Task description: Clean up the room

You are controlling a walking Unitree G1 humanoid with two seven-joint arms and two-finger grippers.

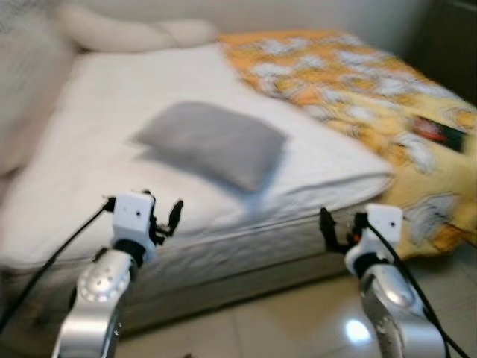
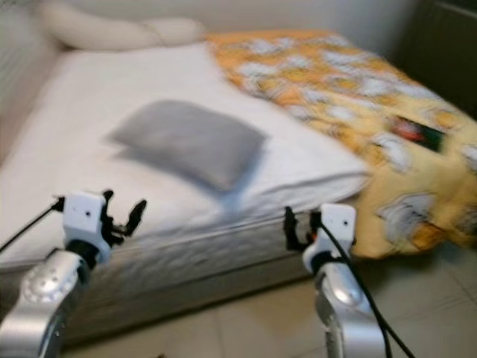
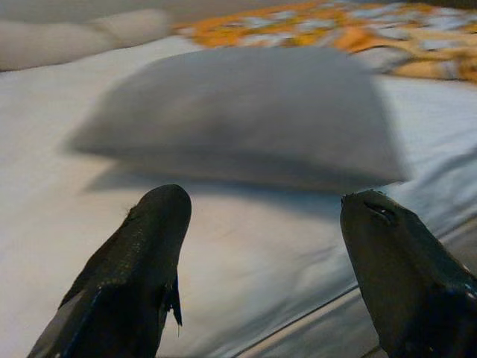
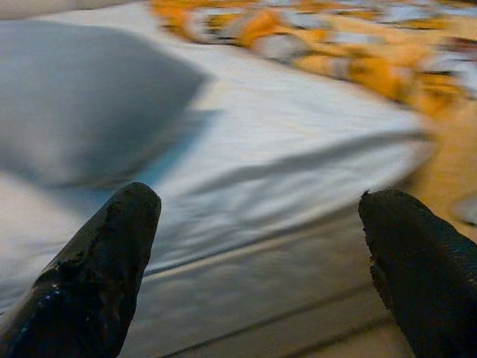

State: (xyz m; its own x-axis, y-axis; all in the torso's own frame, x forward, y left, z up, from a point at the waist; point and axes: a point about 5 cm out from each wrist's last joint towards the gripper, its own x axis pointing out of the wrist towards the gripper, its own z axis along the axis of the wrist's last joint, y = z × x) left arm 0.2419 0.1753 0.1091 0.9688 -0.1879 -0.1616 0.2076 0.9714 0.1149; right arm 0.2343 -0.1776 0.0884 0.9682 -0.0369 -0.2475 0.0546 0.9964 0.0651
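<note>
I see the grey pillow [image 1: 212, 143] lying on the bed [image 1: 89, 186], beside the orange blanket [image 1: 358, 82]. My left gripper [image 1: 162, 216] and right gripper [image 1: 339, 227] hover at the bed's near edge, jaws wide, holding nothing.

Your two silver arms are raised forward side by side. Your left gripper [image 1: 165, 212] and right gripper [image 1: 335, 227] both have their fingers spread apart, holding nothing.
</note>
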